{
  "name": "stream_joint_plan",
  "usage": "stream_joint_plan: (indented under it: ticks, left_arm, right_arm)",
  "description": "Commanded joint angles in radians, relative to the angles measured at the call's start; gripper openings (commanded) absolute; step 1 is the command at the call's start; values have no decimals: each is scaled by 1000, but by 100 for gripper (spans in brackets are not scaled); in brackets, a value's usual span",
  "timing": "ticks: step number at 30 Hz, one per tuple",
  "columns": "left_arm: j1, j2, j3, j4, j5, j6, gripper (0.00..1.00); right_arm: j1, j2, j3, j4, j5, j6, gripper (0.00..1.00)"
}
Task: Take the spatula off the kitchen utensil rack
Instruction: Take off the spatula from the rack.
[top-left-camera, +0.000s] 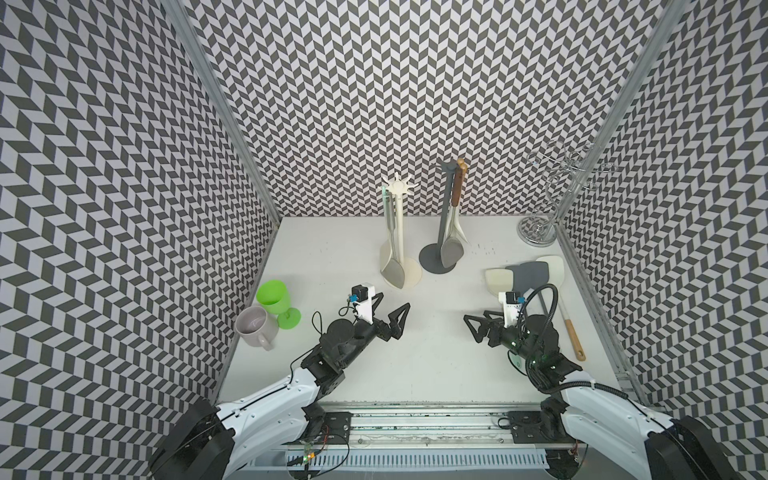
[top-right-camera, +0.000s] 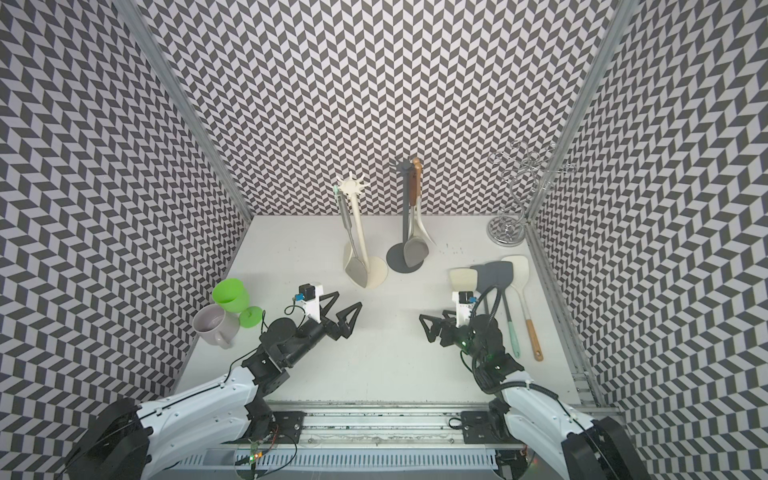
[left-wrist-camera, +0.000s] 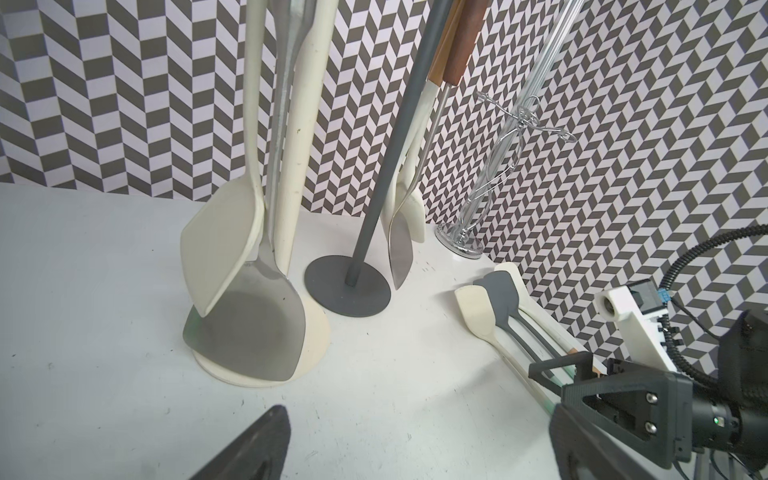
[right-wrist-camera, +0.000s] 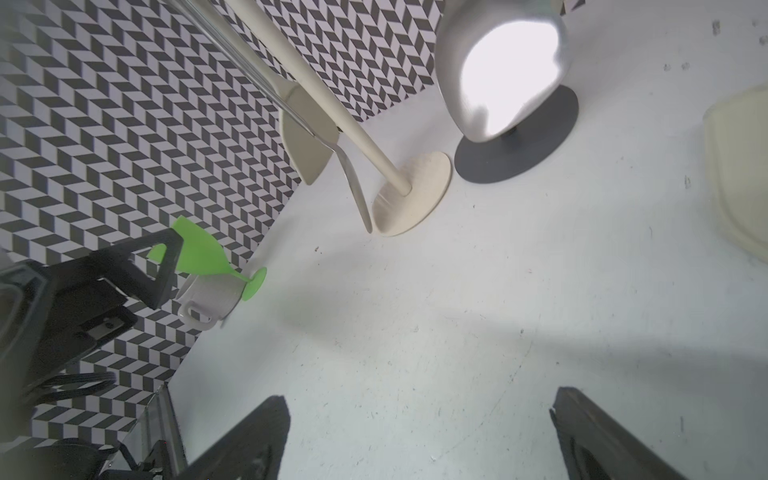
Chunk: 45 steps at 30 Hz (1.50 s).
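Two utensil racks stand at the back middle of the table. The cream rack (top-left-camera: 400, 224) carries a steel spatula (top-left-camera: 393, 272) and a cream spatula (left-wrist-camera: 220, 249). The dark grey rack (top-left-camera: 445, 208) carries a wood-handled steel spatula (top-left-camera: 451, 251) with a cream one behind it. My left gripper (top-left-camera: 392, 301) is open over the table, in front of the cream rack and apart from it. My right gripper (top-left-camera: 478, 318) is also open, in front of the grey rack and to its right. The wrist views show only bare table between each pair of fingers (left-wrist-camera: 266, 440) (right-wrist-camera: 266, 432).
Several loose spatulas (top-left-camera: 528, 274) lie at the right, just behind my right arm. A chrome mug tree (top-left-camera: 538, 230) stands in the back right corner. A green goblet (top-left-camera: 274, 297) and a grey mug (top-left-camera: 253, 326) sit by the left wall. Patterned walls close three sides.
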Motion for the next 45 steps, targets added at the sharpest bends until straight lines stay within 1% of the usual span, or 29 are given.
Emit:
stream_joint_plan:
  ticks: [1,5,10,17,28,31,33,36,42,45]
  left_arm:
    - [-5,2,30,32,28,0,99]
    - [-7,16,28,45,32,2,99]
    - [-6,24,34,34,-2,23,99]
    - [-6,-16,22,25,-31,54,99]
    - [-5,-60,27,-12,-75,74,99]
    - [-4,-72,24,-32,-121,66,99]
    - [-3,-76,36,-67,-168,56,99]
    - [5,-79,43,-92,-198,50,99]
    - [30,-74,42,-99,-203,29,99]
    - [57,-64,44,-106,-189,15,99]
  right_arm:
    - [-2,-37,6,122,-45,-38,100]
    - [-2,-68,-7,131,-42,-31,100]
    - [-2,-68,-11,144,-59,-29,100]
    - [-2,-77,-8,143,-70,-37,100]
    - [-2,-124,-5,103,-34,-59,100]
    - [-2,-126,1,98,-9,-63,100]
    - [0,-117,16,92,-2,-61,100]
    - [-1,-92,52,76,11,-40,100]
    - [-1,-29,172,44,16,-17,100]
    - [-1,7,232,44,76,-3,100]
